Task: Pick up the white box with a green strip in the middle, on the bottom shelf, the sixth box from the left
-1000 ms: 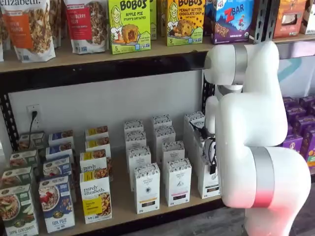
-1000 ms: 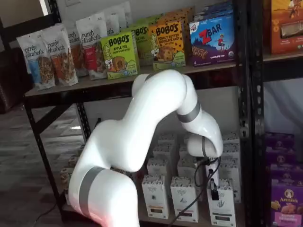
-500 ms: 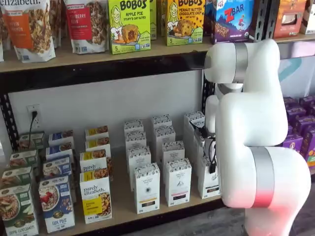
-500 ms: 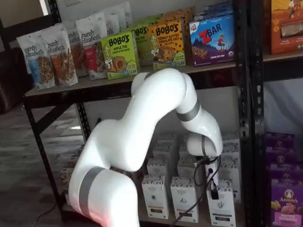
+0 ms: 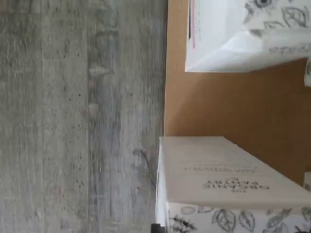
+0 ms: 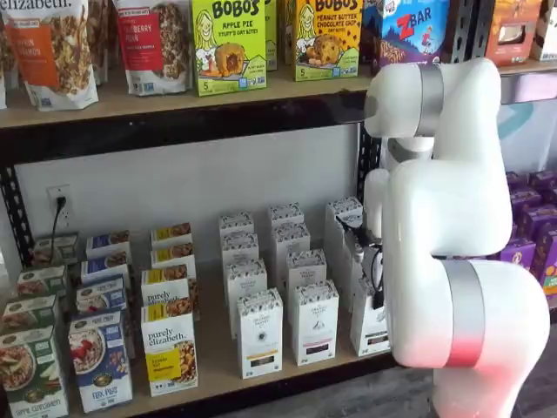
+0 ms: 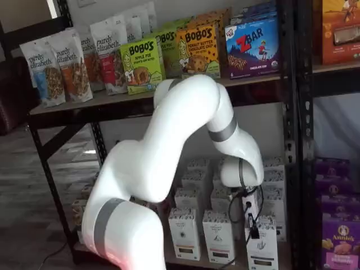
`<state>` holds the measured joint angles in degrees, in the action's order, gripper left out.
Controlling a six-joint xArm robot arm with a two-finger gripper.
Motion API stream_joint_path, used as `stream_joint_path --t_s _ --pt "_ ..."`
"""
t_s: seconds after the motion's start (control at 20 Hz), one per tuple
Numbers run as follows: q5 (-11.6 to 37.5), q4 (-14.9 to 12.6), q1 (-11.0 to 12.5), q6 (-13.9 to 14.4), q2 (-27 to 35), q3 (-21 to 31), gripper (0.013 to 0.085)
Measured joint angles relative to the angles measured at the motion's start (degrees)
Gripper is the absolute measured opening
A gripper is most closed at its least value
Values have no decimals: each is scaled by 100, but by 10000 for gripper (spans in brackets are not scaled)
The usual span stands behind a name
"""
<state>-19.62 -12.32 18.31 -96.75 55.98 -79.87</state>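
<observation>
The white box stands at the right end of the front row on the bottom shelf, half hidden by my white arm; its green strip is too small to make out. In both shelf views my gripper hangs over the box's speckled top, black fingers closed on it and a cable looping beside them. No gap between the fingers shows. The box leans slightly. The wrist view shows two white cartons on the tan board at its front edge; I cannot tell which is the held one.
Rows of similar white cartons fill the board to the left, then purely elizabeth boxes and cereal boxes. A black upright stands close on the right, with purple boxes beyond. The upper board carries Bobo's boxes.
The fingers have closed on the box's top. The arm's elbow has risen a little, and the box has shifted slightly with the gripper.
</observation>
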Motion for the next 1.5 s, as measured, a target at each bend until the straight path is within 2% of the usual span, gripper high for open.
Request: stream_joint_path --t_s 0.15,0.2,0.35,0.5,0.65,0.9,1.25,1.3,1.4,1.5 --pt "156 -124 30 94 -194 327 570" --pt "182 -148 41 110 -269 443 530" --pt "308 -206 76 140 -534 853 530" --pt "421 -7 79 -43 -850 1293 530" --pt "607 -59 84 9 -1207 1793 530" --pt "950 -541 125 446 -1900 2754 530" --pt "1047 -382 -48 469 -3063 4015 530" --pt "1047 -445 -85 566 -3249 4181 530" --pt "1052 -870 -123 1014 -3612 4488 530" --pt "1043 -1134 -170 1313 -3929 4745 530"
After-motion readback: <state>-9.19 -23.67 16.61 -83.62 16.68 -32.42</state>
